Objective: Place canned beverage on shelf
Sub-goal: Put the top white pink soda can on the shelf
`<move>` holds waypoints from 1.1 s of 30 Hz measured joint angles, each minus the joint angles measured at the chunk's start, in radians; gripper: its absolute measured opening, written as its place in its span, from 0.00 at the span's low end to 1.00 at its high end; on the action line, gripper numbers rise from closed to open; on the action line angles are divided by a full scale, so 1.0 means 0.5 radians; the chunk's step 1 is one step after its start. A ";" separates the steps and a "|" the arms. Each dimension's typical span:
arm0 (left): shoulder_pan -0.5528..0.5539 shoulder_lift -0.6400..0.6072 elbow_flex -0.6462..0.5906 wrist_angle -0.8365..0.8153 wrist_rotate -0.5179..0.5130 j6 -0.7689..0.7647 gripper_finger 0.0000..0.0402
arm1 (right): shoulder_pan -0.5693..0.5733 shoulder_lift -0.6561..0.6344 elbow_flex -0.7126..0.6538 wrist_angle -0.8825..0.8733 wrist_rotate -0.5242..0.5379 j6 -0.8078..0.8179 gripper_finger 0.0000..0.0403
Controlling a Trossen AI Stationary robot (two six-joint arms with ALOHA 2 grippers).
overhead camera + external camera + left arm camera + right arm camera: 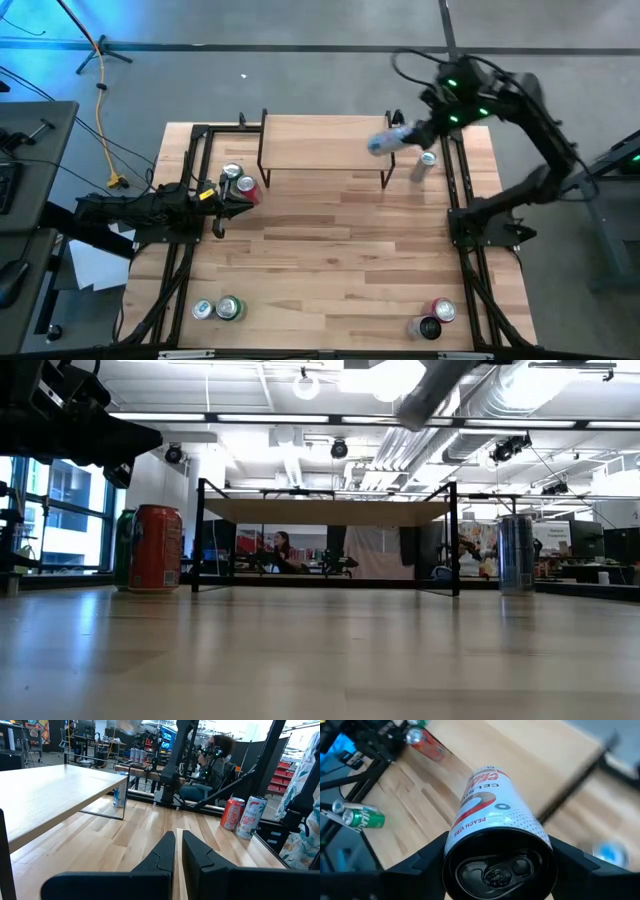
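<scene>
The canned beverage (492, 815), a white can with red print, is in my right gripper (499, 857), which is shut on it. In the high view the can (388, 141) shows blurred over the right end of the shelf (325, 142), a light-wood board on black legs at the table's far side. In the low view it is a blur (430, 390) high above the shelf (325, 511). My left gripper (179, 851) is shut with nothing in it, at the table's left side (225, 205). My right gripper pinches the can's round wall near its pull-tab end (454, 840), one finger (422, 860) on each side. The can's length runs along the fingers, tab end toward the wrist and base slanting down and away. It is lifted clear of table and shelf.
A slim silver can (425, 166) stands on the table just right of the shelf. A red can (157, 548) and a green one (124, 550) stand left of it, by my left gripper. More cans stand at the near left (217, 309) and near right (436, 318) corners.
</scene>
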 joint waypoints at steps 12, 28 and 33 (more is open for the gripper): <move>0.000 0.000 0.000 0.000 0.000 0.000 0.01 | -0.093 0.801 0.542 -0.032 0.002 -0.663 0.61; 0.000 0.000 0.000 0.000 0.000 0.000 0.01 | -0.102 0.759 0.457 -0.037 0.072 -0.646 0.61; -0.001 0.000 0.000 0.011 -0.049 0.074 0.01 | -0.102 0.764 0.457 -0.037 0.070 -0.651 0.61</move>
